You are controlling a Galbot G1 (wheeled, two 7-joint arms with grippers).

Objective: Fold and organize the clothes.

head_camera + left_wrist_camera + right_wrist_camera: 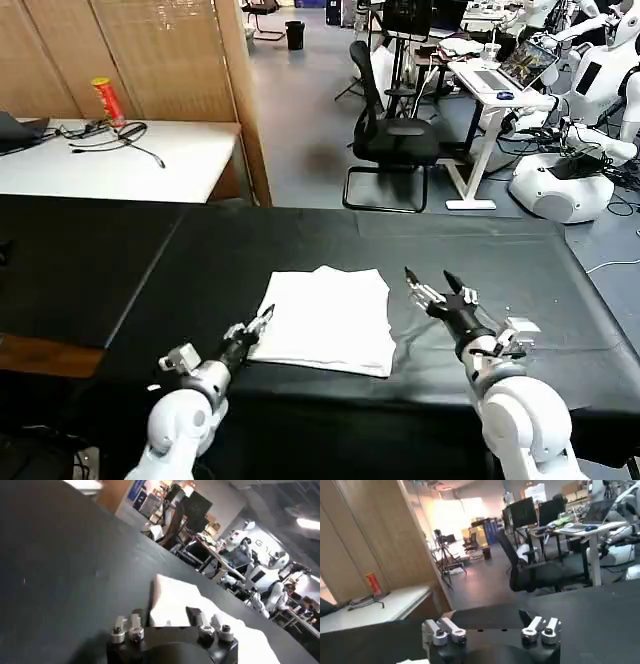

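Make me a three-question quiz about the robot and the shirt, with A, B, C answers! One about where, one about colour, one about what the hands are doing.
1. Where does the folded T-shirt lie?
A. on the black table
B. on the office chair
C. on the floor

2. What colour is the side of the T-shirt that faces up?
A. red
B. plain white
C. blue

3. What is the right gripper doing?
A. squeezing the T-shirt
B. holding a can
C. open, beside the T-shirt, holding nothing

Answers:
1 A, the shirt rests flat on the black tabletop.
2 B, no print shows on top.
3 C, its fingers are spread above the bare table; the left gripper is at the shirt's near-left corner.
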